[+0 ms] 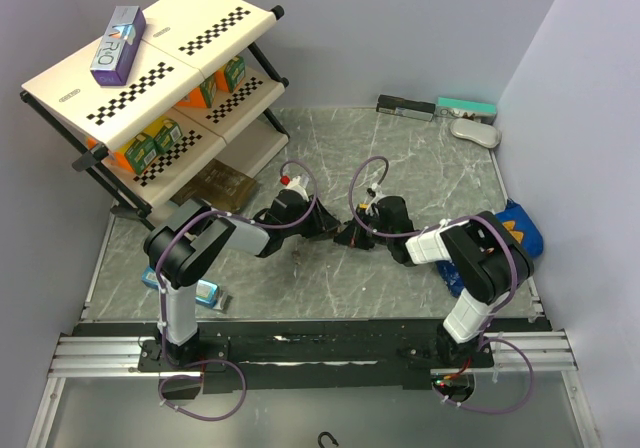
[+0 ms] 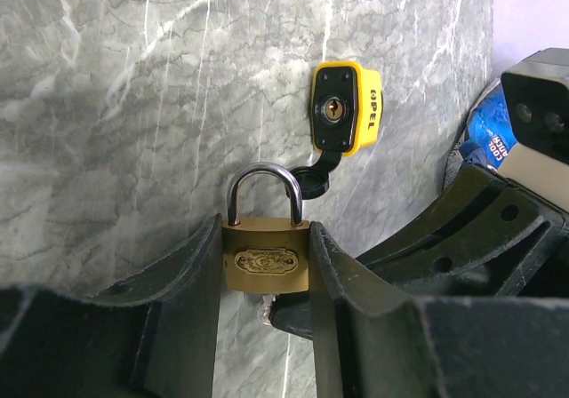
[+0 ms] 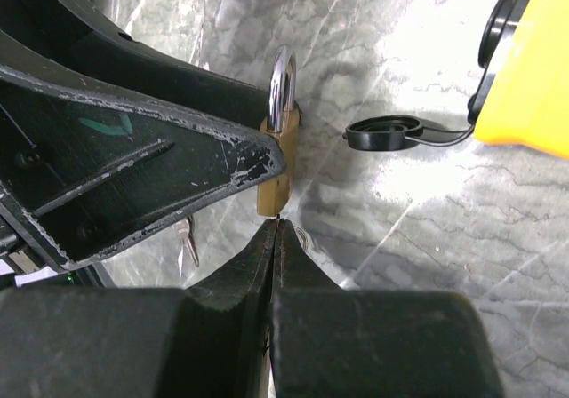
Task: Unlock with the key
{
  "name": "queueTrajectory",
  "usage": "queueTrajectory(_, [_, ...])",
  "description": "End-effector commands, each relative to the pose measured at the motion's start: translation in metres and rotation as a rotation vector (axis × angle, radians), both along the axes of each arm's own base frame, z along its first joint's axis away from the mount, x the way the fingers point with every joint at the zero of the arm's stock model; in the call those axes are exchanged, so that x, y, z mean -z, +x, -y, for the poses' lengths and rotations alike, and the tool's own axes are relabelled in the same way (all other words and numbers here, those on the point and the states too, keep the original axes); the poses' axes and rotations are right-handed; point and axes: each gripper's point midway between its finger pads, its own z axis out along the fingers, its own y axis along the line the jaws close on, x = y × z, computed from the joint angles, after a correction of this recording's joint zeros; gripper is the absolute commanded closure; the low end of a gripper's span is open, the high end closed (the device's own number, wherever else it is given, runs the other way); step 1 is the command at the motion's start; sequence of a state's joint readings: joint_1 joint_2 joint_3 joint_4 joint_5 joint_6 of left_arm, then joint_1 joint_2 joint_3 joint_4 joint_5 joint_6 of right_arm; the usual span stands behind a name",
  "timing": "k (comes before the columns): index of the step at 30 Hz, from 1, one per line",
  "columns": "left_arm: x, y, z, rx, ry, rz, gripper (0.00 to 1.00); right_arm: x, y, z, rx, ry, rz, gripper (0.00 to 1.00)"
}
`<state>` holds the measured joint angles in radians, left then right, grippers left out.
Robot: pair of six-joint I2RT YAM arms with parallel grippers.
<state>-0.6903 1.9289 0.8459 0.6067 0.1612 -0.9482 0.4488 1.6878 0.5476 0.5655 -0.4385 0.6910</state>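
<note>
**Operator:** Two risks concern us. If the right gripper (image 3: 275, 229) twists off-axis, the key may bind or bend. If the left gripper (image 2: 265, 238) holds loosely, the padlock (image 2: 266, 258) turns with it and nothing unlocks.

**Checker:** Where does the padlock sit?

**Operator:** Clamped by its brass sides between the left fingers, shackle (image 2: 262, 169) closed and pointing away from the wrist. The right fingers are pressed together, tips touching the padlock's base. We cannot tell whether they pinch the key. A silver piece (image 3: 188, 241) hangs just beside that base.
</note>
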Motion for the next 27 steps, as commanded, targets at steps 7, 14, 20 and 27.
queueTrajectory(7, [0.043,-0.029,-0.011,0.04,0.082,-0.132,0.99,-0.014,0.032,0.007,0.072,-0.003,0.162,1.0])
queueTrajectory(14, [0.041,-0.031,-0.008,0.05,0.071,-0.135,0.99,-0.015,0.034,0.01,0.087,-0.02,0.225,1.0])
queueTrajectory(20, [0.042,-0.034,-0.002,0.063,0.07,-0.139,0.99,-0.023,0.04,0.008,0.107,0.001,0.293,1.0])
queueTrajectory(27, [0.043,-0.041,0.004,0.082,0.056,-0.153,0.99,-0.035,0.045,0.002,0.113,-0.029,0.411,1.0])
